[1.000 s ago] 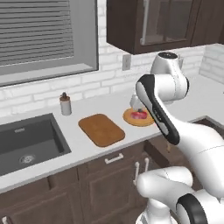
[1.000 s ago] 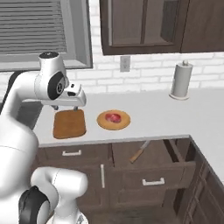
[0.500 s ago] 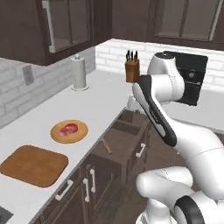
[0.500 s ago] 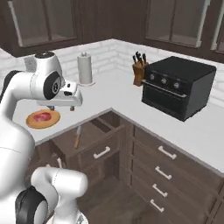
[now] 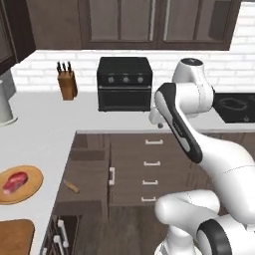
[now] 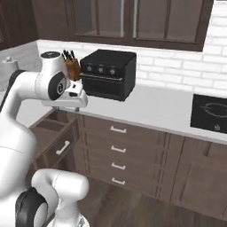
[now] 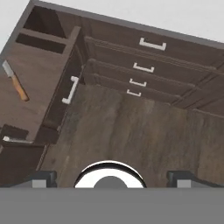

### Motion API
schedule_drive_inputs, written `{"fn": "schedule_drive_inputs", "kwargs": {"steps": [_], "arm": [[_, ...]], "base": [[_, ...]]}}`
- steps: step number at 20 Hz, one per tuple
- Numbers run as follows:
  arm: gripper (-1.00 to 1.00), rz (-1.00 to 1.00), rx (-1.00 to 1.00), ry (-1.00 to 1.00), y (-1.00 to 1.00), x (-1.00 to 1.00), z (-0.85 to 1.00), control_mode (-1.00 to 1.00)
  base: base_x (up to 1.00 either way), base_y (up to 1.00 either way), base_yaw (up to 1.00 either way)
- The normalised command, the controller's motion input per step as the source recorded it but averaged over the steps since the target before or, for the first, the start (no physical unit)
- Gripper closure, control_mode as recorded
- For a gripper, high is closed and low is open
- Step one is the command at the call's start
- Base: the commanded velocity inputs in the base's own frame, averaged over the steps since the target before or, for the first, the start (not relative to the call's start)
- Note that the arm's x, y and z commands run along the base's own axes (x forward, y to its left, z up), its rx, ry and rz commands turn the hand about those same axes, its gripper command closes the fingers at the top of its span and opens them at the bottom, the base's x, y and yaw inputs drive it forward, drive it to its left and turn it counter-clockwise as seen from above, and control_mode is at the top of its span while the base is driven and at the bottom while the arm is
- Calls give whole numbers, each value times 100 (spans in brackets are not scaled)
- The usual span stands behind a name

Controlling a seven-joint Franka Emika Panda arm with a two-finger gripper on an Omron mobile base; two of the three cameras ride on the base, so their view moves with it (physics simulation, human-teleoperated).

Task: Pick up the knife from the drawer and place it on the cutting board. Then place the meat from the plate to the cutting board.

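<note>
The gripper [image 7: 109,177] shows just two dark finger tips [image 7: 41,177] at the bottom of the hand view; its jaws stand wide apart with nothing between them, hanging over the wooden floor [image 7: 131,131]. The knife [image 7: 14,82] lies in the open drawer [image 7: 57,109], well off to the left of the jaws and farther along their line of sight; its blade is close to the picture's edge, and here the handle looks orange-brown. From the left base view the knife [image 5: 71,186] is a small sliver by the counter edge. The meat [image 5: 13,182] sits on the plate [image 5: 31,189], which is clipped at the left border, and just a corner of the cutting board [image 5: 15,236] shows. No writing is legible on the dark oven [image 5: 124,82].
</note>
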Motion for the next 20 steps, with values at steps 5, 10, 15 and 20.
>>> {"fn": "schedule_drive_inputs", "kwargs": {"steps": [5,10,15,20], "arm": [[-100,0,0,0,0,0,0,100],[-100,0,0,0,0,0,0,100],[-100,0,0,0,0,0,0,100],[-100,0,0,0,0,0,0,100]], "base": [[-45,15,-31],[-2,30,-2],[0,95,-15],[0,33,-9]]}}
